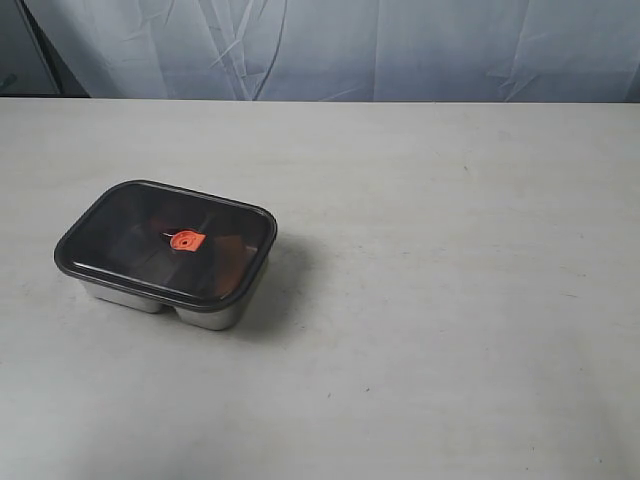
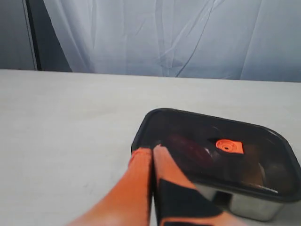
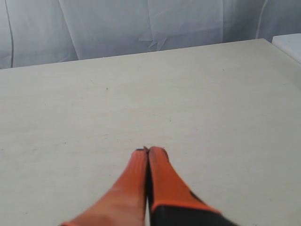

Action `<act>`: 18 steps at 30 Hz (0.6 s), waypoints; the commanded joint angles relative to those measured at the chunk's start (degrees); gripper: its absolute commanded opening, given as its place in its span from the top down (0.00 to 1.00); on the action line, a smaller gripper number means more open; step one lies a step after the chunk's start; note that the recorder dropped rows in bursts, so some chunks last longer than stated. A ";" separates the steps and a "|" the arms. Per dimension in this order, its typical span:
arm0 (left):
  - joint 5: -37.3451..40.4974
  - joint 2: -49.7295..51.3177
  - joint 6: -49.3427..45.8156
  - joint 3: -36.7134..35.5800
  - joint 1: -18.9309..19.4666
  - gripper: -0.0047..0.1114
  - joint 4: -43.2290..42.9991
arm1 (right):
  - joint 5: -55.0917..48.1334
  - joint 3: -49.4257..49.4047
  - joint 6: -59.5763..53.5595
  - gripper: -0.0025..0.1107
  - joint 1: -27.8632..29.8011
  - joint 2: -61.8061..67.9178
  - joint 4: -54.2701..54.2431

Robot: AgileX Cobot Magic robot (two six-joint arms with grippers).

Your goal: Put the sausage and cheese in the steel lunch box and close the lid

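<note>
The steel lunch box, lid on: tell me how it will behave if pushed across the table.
The steel lunch box sits low and wide, so it will probably slide rather than tip. Its shiny walls look rigid but perhaps slippery to grip. The lid rests flat on the rim; a push there might shift it, since no latch shows.
</note>
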State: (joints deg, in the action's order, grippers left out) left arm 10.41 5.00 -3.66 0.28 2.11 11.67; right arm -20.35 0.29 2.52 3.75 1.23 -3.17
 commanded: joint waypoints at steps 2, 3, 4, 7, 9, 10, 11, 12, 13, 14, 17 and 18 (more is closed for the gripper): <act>2.77 -0.35 1.61 -0.28 0.02 0.96 -0.44 | 0.62 -0.29 -0.39 0.99 0.23 -0.36 0.02; 2.73 -0.35 1.61 -0.28 0.02 0.96 -0.69 | 0.62 -0.29 -0.39 0.99 0.23 -0.36 0.02; 2.63 -0.35 1.61 -0.28 0.02 0.96 -0.92 | 0.62 -0.29 -0.39 0.99 0.23 -0.36 0.02; 2.50 -0.35 1.61 -0.28 0.02 0.96 -1.26 | 0.62 -0.29 -0.39 0.99 0.23 -0.36 0.02; 2.50 -0.35 1.61 -0.28 0.02 0.96 -1.26 | 0.62 -0.29 -0.39 0.99 0.23 -0.36 0.02; 2.50 -0.35 1.61 -0.28 0.02 0.96 -1.26 | 0.62 -0.29 -0.39 0.99 0.23 -0.36 0.02; 2.50 -0.35 1.61 -0.28 0.02 0.96 -1.26 | 0.62 -0.29 -0.39 0.99 0.23 -0.36 0.02; 2.50 -0.35 1.61 -0.28 0.02 0.96 -1.26 | 0.62 -0.29 -0.39 0.99 0.23 -0.36 0.02; 2.50 -0.35 1.61 -0.28 0.02 0.96 -1.26 | 0.62 -0.29 -0.39 0.99 0.23 -0.36 0.02; 2.50 -0.35 1.61 -0.28 0.02 0.96 -1.26 | 0.62 -0.29 -0.39 0.99 0.23 -0.36 0.02; 2.50 -0.35 1.61 -0.28 0.02 0.96 -1.26 | 0.62 -0.29 -0.39 0.99 0.23 -0.36 0.02; 2.50 -0.35 1.61 -0.28 0.02 0.96 -1.26 | 0.62 -0.29 -0.39 0.99 0.23 -0.36 0.02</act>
State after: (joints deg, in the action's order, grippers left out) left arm 13.13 5.00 -2.43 0.20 2.11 10.59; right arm -20.35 0.29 2.52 3.75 1.23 -3.17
